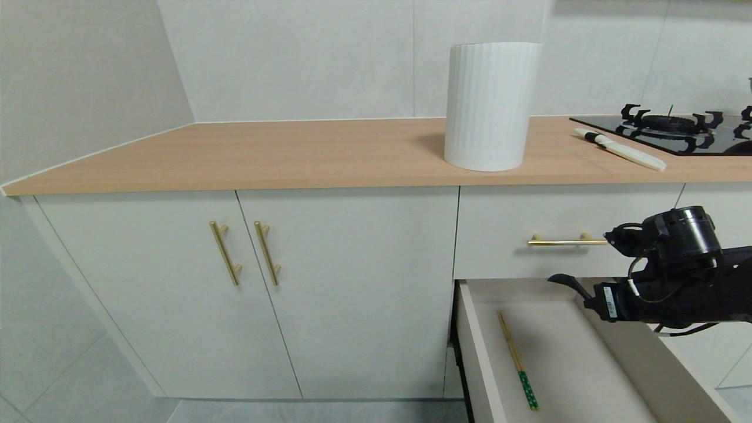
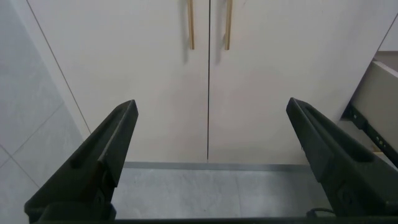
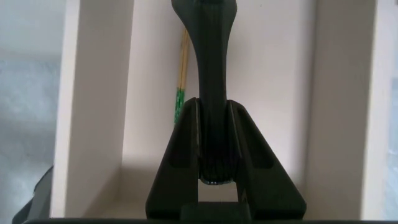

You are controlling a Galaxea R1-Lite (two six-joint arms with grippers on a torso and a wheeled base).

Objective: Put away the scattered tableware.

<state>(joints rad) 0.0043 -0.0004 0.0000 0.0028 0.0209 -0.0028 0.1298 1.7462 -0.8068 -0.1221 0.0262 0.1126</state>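
My right gripper (image 1: 593, 298) hangs over the open drawer (image 1: 477, 346), shut on the handle of a black utensil (image 1: 565, 282) whose curved end points toward the cabinet. In the right wrist view the gripper (image 3: 213, 106) clamps the black utensil (image 3: 208, 50) above the drawer's pale floor (image 3: 273, 93). A pair of wooden chopsticks (image 1: 517, 361) with green ends lies along the drawer's left side; the chopsticks (image 3: 181, 68) are partly hidden by the utensil. My left gripper (image 2: 211, 106) is open and holds nothing, low in front of the cabinet doors. A white-handled knife (image 1: 623, 150) lies on the counter.
A tall white ribbed container (image 1: 490, 106) stands on the wooden counter (image 1: 294, 153). A black gas hob (image 1: 670, 126) sits at the right. Below are two cabinet doors with gold handles (image 1: 226, 252) and a closed upper drawer with a gold handle (image 1: 564, 241).
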